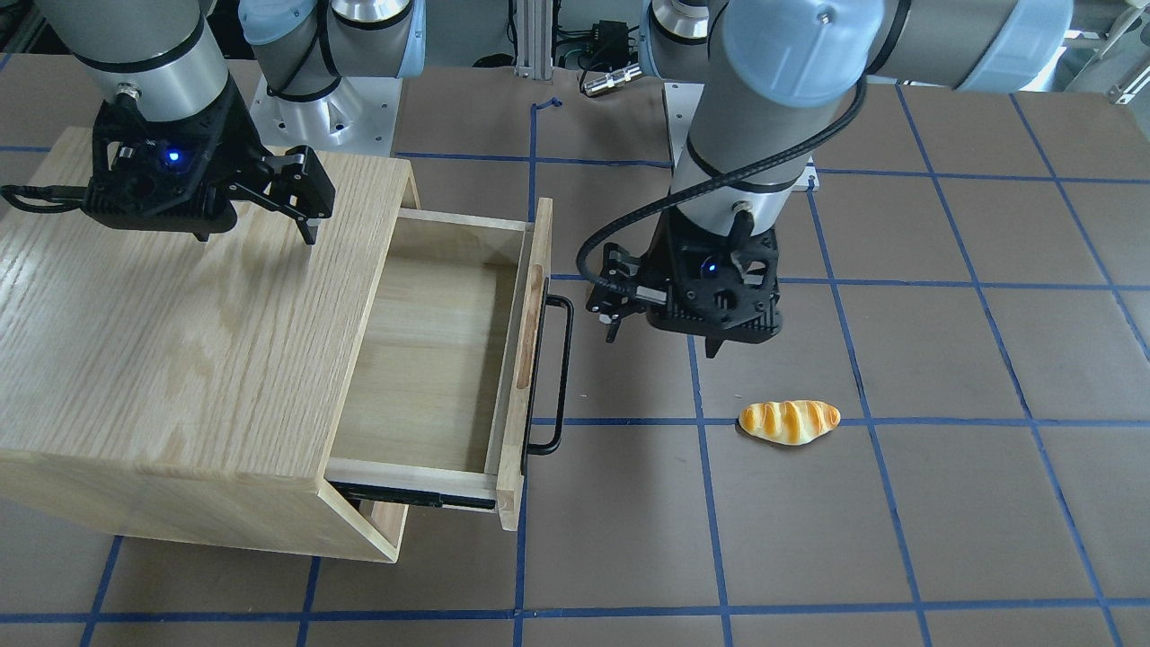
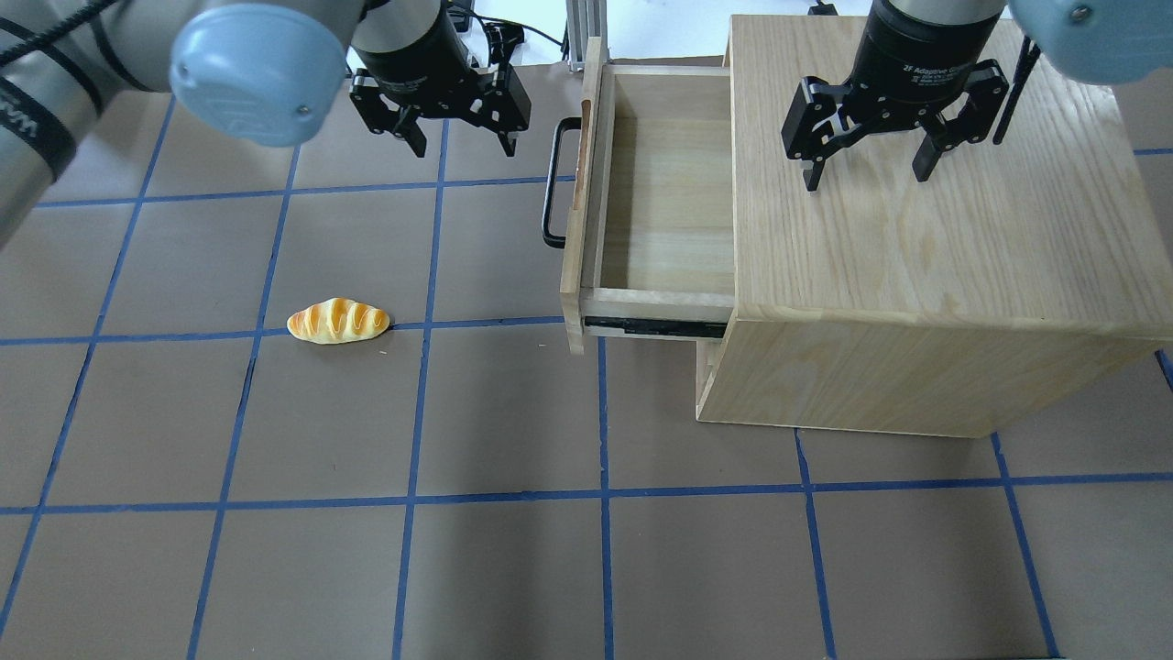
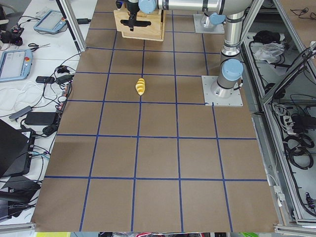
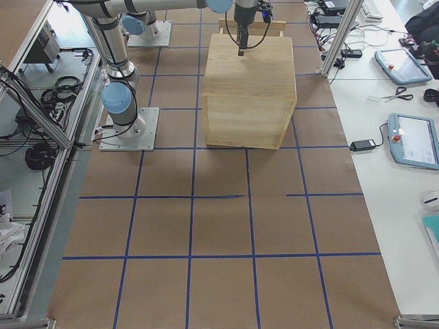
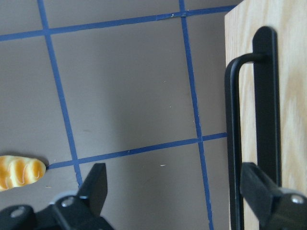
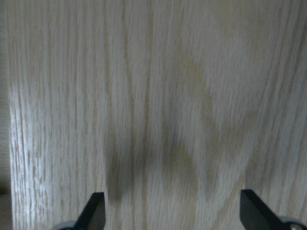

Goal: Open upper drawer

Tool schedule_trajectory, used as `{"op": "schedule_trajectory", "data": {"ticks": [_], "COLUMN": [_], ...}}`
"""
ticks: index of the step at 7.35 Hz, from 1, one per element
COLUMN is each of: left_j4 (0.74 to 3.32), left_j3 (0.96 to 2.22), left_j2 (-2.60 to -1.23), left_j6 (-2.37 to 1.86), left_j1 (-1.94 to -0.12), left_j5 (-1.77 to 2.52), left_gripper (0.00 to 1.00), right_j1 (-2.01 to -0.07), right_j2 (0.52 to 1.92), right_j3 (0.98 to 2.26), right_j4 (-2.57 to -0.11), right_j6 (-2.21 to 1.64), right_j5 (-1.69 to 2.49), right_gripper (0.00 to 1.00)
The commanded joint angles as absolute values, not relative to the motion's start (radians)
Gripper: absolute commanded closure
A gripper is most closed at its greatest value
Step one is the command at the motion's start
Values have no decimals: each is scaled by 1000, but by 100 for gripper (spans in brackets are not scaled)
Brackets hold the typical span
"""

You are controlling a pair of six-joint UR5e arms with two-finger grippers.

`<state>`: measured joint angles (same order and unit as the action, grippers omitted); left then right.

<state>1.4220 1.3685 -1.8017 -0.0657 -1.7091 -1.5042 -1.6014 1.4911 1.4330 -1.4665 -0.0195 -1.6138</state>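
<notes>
The upper drawer (image 1: 449, 359) (image 2: 664, 202) is pulled well out of the oak cabinet (image 1: 162, 359) (image 2: 916, 247) and is empty inside. Its front panel (image 1: 532, 296) carries the long black bar handle (image 1: 561, 368) (image 2: 550, 183) (image 5: 266, 120) and an oblong slot. My left gripper (image 1: 662, 344) (image 2: 463, 147) (image 5: 175, 191) is open and empty. It hovers beside the handle and is clear of it. My right gripper (image 1: 256, 238) (image 2: 866, 179) (image 6: 172, 211) is open and empty just above the cabinet top (image 6: 153, 96).
A toy bread roll (image 1: 789, 420) (image 2: 337, 321) (image 5: 19, 171) lies on the brown table with blue grid tape, away from the drawer front. The arms' bases (image 1: 323, 108) stand at the table's robot side. Operators' tablets (image 4: 411, 140) lie on side benches.
</notes>
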Motion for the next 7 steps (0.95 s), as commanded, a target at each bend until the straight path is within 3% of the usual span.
{"op": "schedule_trajectory", "data": {"ticks": [1,7], "left_j4": [1595,1601], "left_j3": [1333,1422], "left_j2": [-1740,-1660], "left_j6": [-39,3], "left_j1": [-1570,-1508], "left_j5": [-1514,-1588], "left_gripper": [0,0], "right_j1": [-1601,-1601], "right_j2": [1491,1491], "right_j3": [1433,1433], "right_j4": [-1466,-1466], "right_j6": [-18,-18], "right_j5": [-1614,-1614], "right_gripper": [0,0]}}
